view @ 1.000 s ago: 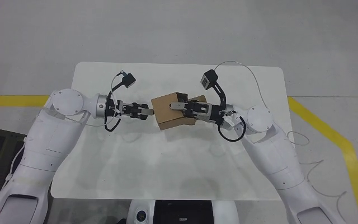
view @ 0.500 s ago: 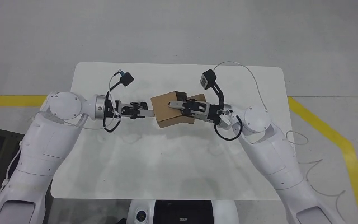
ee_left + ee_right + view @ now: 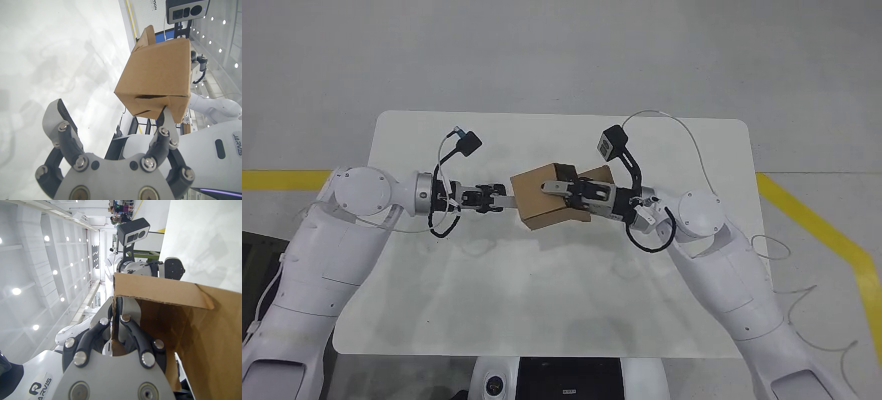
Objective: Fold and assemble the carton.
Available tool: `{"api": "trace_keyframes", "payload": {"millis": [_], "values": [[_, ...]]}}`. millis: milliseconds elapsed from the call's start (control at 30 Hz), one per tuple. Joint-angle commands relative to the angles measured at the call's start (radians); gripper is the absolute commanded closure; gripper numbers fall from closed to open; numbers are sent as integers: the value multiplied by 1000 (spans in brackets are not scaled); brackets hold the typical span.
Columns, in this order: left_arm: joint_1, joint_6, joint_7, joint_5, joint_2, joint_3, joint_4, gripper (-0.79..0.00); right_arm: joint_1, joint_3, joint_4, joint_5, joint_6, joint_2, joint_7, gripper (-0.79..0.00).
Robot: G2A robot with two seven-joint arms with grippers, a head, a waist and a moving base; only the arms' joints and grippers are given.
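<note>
A brown carton (image 3: 545, 196) is held above the middle of the white table (image 3: 562, 300), between the two arms. My right gripper (image 3: 562, 188) is shut on an edge of the carton's open side; in the right wrist view its fingers (image 3: 121, 311) pinch that cardboard wall (image 3: 162, 289) and the hollow inside shows. My left gripper (image 3: 112, 106) stands open at the carton's closed end. One of its fingertips (image 3: 164, 113) touches the folded end flaps of the carton (image 3: 157, 75), and the other finger (image 3: 63, 111) is apart from it.
A white cable (image 3: 692, 130) loops over the back right of the table. The yellow floor line (image 3: 282, 180) runs past both sides of the table.
The carton and my right gripper have shifted slightly left. The left gripper has stayed at the carton's end, and its arm has hardly moved.
</note>
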Motion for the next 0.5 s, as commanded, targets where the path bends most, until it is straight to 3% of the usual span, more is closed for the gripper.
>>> {"api": "trace_keyframes", "payload": {"millis": [0, 467], "values": [[-2, 0, 0, 1, -1, 6, 2, -785, 1, -3, -3, 1, 0, -1, -1, 0], [-15, -3, 7, -3, -10, 34, 10, -785, -5, -4, -6, 14, 4, -3, 3, 0]]}}
